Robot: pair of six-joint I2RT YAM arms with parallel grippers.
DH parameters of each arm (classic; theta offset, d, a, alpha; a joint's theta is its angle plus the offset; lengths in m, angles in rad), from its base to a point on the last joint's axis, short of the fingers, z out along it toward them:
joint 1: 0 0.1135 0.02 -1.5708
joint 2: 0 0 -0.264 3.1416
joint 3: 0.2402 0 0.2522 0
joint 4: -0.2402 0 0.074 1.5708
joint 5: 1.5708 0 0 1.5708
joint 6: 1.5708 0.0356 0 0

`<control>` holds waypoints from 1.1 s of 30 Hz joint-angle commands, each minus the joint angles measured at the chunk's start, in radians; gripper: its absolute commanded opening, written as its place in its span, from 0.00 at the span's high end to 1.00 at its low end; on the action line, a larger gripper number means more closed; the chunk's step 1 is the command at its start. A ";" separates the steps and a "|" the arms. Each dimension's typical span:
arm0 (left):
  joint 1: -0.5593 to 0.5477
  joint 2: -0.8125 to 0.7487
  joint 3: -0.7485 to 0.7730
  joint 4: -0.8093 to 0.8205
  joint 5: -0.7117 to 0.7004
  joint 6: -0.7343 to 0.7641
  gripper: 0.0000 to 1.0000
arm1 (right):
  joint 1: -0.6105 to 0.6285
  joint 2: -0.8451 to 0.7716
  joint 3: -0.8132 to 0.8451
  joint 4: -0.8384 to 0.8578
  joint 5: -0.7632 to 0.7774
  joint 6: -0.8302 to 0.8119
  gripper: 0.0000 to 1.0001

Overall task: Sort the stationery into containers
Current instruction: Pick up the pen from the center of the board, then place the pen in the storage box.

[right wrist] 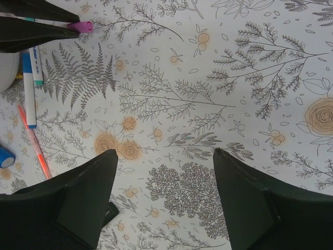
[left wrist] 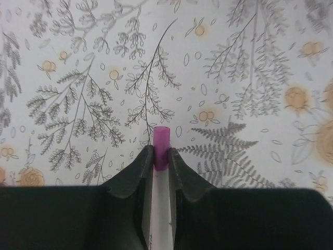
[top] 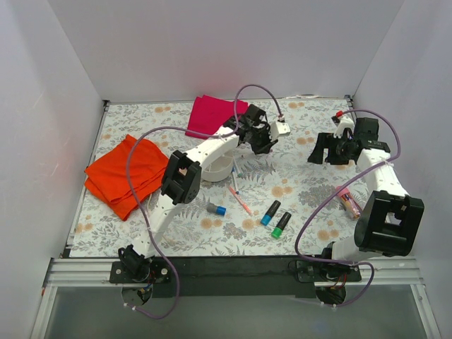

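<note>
pens 4 | markers 2 | stub 1 | tube 1 | dish 1 | cloths 2

Plain white walls close in the table on the left, back and right, under soft, even light. The table wears a pale cover printed with grey ferns and small orange flowers, and a silver metal rail runs along its near edge.

Black fingers of my left gripper frame a thin white pen with a magenta cap against the white table cover printed with grey ferns and orange blossoms. Also pictured: a short black marker with a blue cap, a short black marker with a green cap, an orange-red folded cloth and a magenta folded cloth.
</note>
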 commanded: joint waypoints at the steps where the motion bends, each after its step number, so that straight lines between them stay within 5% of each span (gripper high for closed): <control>1: 0.013 -0.307 -0.069 0.188 0.117 -0.081 1.00 | -0.007 -0.013 0.070 -0.038 0.014 -0.029 0.17; 5: 0.075 -0.502 -0.241 0.414 0.139 -0.329 1.00 | -0.007 -0.045 0.099 -0.058 0.035 -0.041 0.18; 8: 0.138 -0.683 -0.504 0.663 0.070 -0.499 1.00 | -0.007 -0.061 0.108 -0.069 0.043 -0.043 0.18; 16: 0.246 -1.077 -1.195 1.294 -0.214 -0.633 1.00 | 0.034 -0.097 0.122 -0.083 0.118 0.011 0.19; 26: 0.353 -1.065 -1.411 1.480 -0.248 -0.701 1.00 | 0.216 -0.117 0.159 -0.144 0.230 -0.069 0.19; 33: 0.399 -0.960 -1.447 1.581 -0.223 -0.698 1.00 | 0.223 -0.117 0.175 -0.164 0.265 -0.091 0.18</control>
